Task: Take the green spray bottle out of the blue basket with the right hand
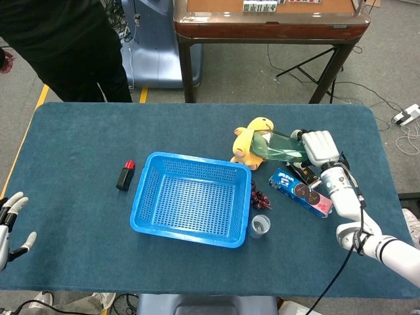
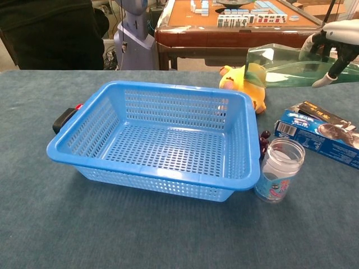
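My right hand (image 1: 319, 147) (image 2: 335, 42) grips the green translucent spray bottle (image 1: 279, 146) (image 2: 280, 63) by its head end, holding it on its side in the air. The bottle's base points left and overlaps the yellow duck toy (image 1: 251, 138) (image 2: 247, 85). It hangs to the right of the blue basket (image 1: 190, 199) (image 2: 157, 140), which holds nothing. My left hand (image 1: 12, 222) is at the table's front left edge with its fingers spread and nothing in it.
A blue snack box (image 1: 300, 191) (image 2: 317, 140) and a dark packet (image 1: 303, 173) lie under my right hand. A clear jar (image 1: 260, 226) (image 2: 278, 170) and dark grapes (image 1: 260, 195) stand by the basket's right side. A black-and-red object (image 1: 125, 175) lies left of it. A person (image 1: 59, 46) stands behind the table.
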`<state>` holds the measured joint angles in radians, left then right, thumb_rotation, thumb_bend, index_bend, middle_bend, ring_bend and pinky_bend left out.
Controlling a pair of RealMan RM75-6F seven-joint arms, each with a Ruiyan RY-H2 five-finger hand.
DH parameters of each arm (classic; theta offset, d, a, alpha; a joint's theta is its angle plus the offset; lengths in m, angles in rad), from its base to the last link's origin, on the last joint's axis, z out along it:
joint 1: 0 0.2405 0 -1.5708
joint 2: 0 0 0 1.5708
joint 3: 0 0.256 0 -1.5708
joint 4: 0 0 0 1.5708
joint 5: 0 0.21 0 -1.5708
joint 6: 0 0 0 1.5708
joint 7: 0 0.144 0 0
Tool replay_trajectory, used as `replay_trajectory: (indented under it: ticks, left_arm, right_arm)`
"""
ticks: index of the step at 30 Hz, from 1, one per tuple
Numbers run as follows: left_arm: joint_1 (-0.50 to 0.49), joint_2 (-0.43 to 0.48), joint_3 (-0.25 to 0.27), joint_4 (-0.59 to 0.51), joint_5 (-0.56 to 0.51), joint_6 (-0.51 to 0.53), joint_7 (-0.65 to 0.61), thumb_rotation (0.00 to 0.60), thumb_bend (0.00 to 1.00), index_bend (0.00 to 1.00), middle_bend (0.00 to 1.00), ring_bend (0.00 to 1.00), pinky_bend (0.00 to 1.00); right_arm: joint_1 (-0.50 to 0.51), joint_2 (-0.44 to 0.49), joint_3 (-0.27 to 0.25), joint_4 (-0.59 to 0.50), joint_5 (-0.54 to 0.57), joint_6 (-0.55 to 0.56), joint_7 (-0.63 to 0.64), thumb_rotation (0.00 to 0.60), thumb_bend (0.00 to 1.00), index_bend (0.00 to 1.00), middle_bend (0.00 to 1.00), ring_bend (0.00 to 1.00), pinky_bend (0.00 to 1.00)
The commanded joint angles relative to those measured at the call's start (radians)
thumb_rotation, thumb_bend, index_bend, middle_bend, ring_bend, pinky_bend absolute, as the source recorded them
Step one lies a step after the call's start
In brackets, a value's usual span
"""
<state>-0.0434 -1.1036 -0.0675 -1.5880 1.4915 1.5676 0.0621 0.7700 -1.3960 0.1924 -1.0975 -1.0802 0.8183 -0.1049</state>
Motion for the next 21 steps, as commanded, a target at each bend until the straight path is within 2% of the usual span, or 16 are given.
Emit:
replay_trajectory:
  ticks: [1,5,7,10,14,18,21]
  left_arm:
    - [0.001,0.0,-0.001,0.001,-0.001,0.001,-0.002,0.6,0.31,0.19,0.12,0.09,0.1]
    - [0.0,-0.001,0.0,0.002,-0.001,-0.002,-0.002,0.6,0.31,0.19,0.12,0.09,0.1]
    - [-0.001,-0.001,0.0,0.003,0.0,-0.002,-0.003,0.6,0.31,0.19,0.12,0.09,0.1]
    - [-0.002,-0.001,-0.001,0.002,0.001,-0.001,-0.004,0.6,0.31,0.19,0.12,0.09,0.1]
    - [-0.001,0.002,-0.002,0.002,0.005,0.005,-0.007,0.6,0.31,0.19,0.12,0.09,0.1]
    - [-0.001,0.005,-0.004,0.0,0.002,0.005,-0.008,0.6,0.31,0.19,0.12,0.09,0.1]
    - [-0.001,0.004,-0.005,0.0,-0.001,0.002,-0.007,0.6,0.31,0.19,0.12,0.09,0.1]
  right_arm:
    - [0.018,-0.049,-0.002,0.074,0.014,-0.062,0.015,0.6,0.14,0.36,0.29,0.32,0.5]
    - [0.022,-0.057,-0.009,0.099,0.028,-0.112,0.008,0.6,0.01,0.07,0.15,0.19,0.35]
    - [0.023,-0.054,-0.006,0.095,0.037,-0.122,0.005,0.6,0.0,0.01,0.09,0.13,0.3]
    - [0.019,-0.039,-0.005,0.072,0.037,-0.126,0.003,0.6,0.0,0.0,0.06,0.11,0.29]
    - [-0.004,0.02,-0.001,-0.017,0.01,-0.077,0.006,0.6,0.0,0.0,0.06,0.1,0.29]
    - [-0.051,0.121,-0.011,-0.172,-0.041,0.01,-0.007,0.6,0.0,0.0,0.06,0.1,0.29]
    - [-0.113,0.204,-0.027,-0.309,-0.078,0.118,-0.037,0.6,0.0,0.0,0.11,0.13,0.29]
